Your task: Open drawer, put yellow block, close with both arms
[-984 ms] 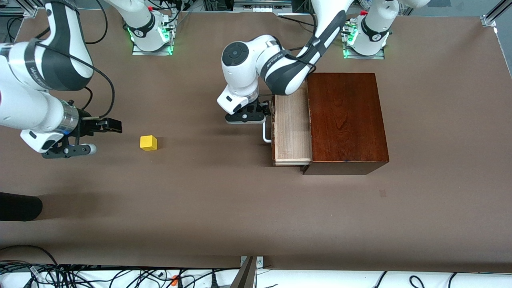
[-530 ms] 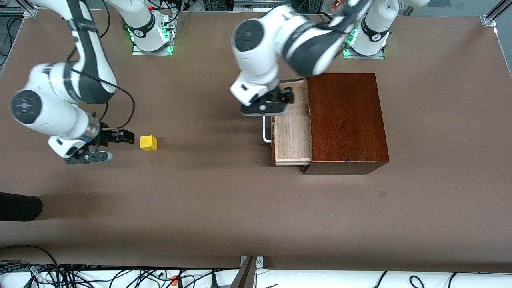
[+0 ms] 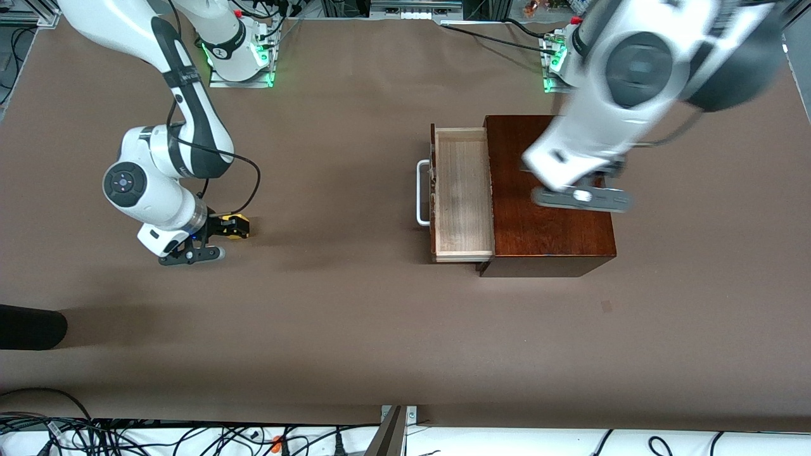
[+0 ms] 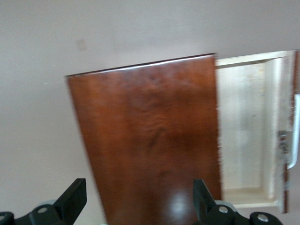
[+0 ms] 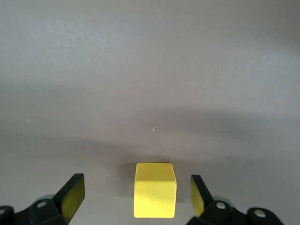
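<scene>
The yellow block (image 5: 154,190) rests on the brown table toward the right arm's end. My right gripper (image 5: 136,194) is open above it, not yet around it. In the front view the block (image 3: 241,225) peeks out from the right gripper (image 3: 229,229). The drawer (image 3: 462,190) stands pulled out of the reddish-brown box (image 3: 548,183), empty, with its white handle (image 3: 421,193) free. My left gripper (image 4: 138,201) hangs open high over the box top (image 4: 145,136), with the open drawer (image 4: 241,136) beside it. The left gripper (image 3: 583,197) holds nothing.
A black object (image 3: 31,326) lies at the table's edge toward the right arm's end, nearer the front camera than the block. Cables (image 3: 190,437) run along the near edge. Open brown table lies between the block and the drawer.
The right gripper has come down over the yellow block and is still above it, not yet around it. The left arm has left the drawer's front and swung up over the box. The drawer stays open.
</scene>
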Tool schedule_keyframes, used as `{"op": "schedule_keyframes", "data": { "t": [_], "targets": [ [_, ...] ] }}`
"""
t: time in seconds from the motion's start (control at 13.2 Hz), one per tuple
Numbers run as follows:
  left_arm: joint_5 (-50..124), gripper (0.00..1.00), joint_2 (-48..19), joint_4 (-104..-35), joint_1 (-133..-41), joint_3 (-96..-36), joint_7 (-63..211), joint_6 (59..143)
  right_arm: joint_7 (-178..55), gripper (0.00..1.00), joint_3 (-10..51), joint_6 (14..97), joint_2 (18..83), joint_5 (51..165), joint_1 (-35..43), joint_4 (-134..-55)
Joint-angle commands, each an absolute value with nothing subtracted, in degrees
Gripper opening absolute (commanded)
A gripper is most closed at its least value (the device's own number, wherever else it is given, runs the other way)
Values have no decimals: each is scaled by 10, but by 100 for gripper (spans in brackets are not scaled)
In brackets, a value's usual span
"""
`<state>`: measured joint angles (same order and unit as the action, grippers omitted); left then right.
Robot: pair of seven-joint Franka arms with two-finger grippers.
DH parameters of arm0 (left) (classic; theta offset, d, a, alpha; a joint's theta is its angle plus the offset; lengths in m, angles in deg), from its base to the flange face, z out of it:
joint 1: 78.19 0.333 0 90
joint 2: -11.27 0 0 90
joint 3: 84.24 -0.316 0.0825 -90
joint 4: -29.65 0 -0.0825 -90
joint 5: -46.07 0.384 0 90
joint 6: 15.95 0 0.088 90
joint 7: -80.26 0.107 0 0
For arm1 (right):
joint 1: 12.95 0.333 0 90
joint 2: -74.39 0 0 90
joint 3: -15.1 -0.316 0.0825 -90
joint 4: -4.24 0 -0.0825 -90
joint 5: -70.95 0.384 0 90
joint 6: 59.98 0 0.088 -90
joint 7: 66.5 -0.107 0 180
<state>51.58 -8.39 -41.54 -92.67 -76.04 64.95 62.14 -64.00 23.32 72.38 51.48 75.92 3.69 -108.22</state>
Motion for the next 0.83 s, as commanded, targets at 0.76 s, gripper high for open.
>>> {"op": "schedule_keyframes", "data": {
  "t": [0.76],
  "targets": [
    [457, 100, 129, -690, -842, -842, 755, 806, -638, 98, 235, 734, 492, 782, 20, -1129]
  ]
}}
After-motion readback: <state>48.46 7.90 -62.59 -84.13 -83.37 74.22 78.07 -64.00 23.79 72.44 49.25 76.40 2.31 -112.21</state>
